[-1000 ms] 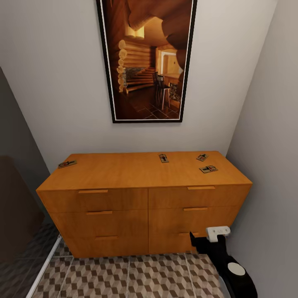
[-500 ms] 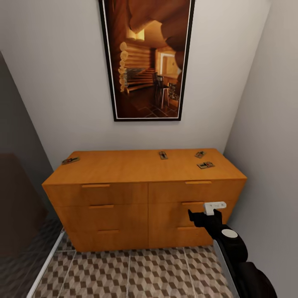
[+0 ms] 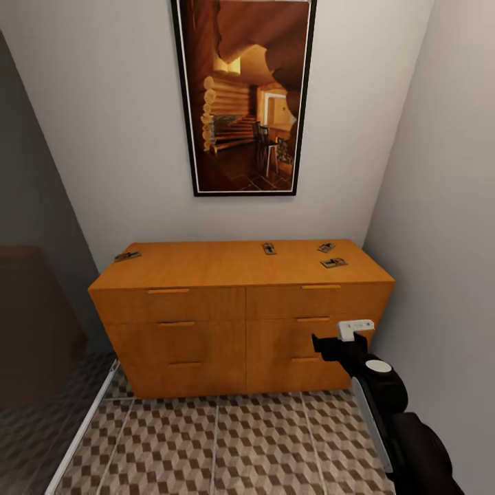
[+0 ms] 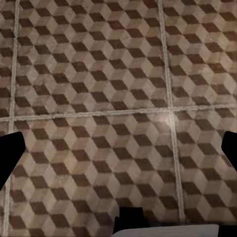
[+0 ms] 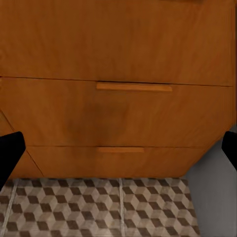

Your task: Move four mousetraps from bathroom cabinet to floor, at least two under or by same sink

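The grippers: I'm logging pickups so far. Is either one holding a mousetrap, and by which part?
Nothing is held. Both wrist views show wide-apart fingertips with only floor or cabinet between. All four mousetraps lie on the cabinet top.

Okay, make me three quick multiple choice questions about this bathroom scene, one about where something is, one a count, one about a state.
1. Where are the mousetraps?
A. on the cabinet top
B. on the floor
C. in a drawer

2. How many mousetraps show?
A. two
B. four
C. six

3. The right gripper is
A. gripping a trap
B. pulling a handle
C. open, holding nothing

Answers: 1 A, they lie on its flat top. 2 B, one at the left end, three toward the right. 3 C, in the right wrist view its fingers stand wide apart before the drawer fronts.
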Controlling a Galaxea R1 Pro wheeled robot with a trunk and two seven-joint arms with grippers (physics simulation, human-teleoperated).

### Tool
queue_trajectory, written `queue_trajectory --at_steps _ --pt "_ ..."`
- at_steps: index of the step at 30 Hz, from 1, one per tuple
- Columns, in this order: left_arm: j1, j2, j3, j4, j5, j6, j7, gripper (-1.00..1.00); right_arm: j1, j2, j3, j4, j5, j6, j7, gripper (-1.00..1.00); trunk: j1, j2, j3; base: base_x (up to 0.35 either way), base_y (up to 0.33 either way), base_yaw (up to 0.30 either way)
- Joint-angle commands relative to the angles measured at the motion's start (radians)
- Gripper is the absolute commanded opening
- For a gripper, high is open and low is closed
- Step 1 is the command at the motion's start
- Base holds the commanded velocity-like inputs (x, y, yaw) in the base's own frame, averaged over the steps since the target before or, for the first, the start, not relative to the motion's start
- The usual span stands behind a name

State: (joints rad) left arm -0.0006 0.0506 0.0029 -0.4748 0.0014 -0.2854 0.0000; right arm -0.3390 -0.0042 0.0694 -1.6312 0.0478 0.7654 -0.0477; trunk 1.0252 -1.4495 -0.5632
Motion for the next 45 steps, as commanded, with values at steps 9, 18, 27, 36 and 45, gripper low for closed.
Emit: queue_trajectory --at_steps 9,18,27,36,45 --pt "0.0 0.0 0.0 0.001 0.0 -0.006 -0.001 1.0 -0.155 0.006 0.003 0.0 0.004 0.087 -0.012 1.0 0.0 0.0 -0.001 -0.021 0.0 0.0" --pt "0.0 0.0 0.0 0.001 0.0 -0.006 -0.001 1.0 -0.376 0.063 0.004 0.006 0.004 0.205 -0.066 1.0 0.0 0.0 -0.001 -0.001 0.0 0.0" --pt "0.0 0.0 0.0 0.0 0.0 -0.006 -0.003 1.0 -0.571 0.128 0.016 0.036 0.018 0.221 -0.101 1.0 0.0 0.0 -0.001 0.0 0.0 0.0" --pt "0.0 0.0 0.0 0.0 0.0 -0.006 -0.003 1.0 -0.671 0.158 0.022 0.165 0.021 0.22 -0.103 1.0 0.0 0.0 -0.001 0.0 0.0 0.0" --pt "0.0 0.0 0.002 -0.001 0.0 -0.006 -0.003 1.0 -0.689 0.178 0.025 0.332 0.019 0.214 -0.093 1.0 0.0 0.0 -0.001 0.079 0.0 0.0"
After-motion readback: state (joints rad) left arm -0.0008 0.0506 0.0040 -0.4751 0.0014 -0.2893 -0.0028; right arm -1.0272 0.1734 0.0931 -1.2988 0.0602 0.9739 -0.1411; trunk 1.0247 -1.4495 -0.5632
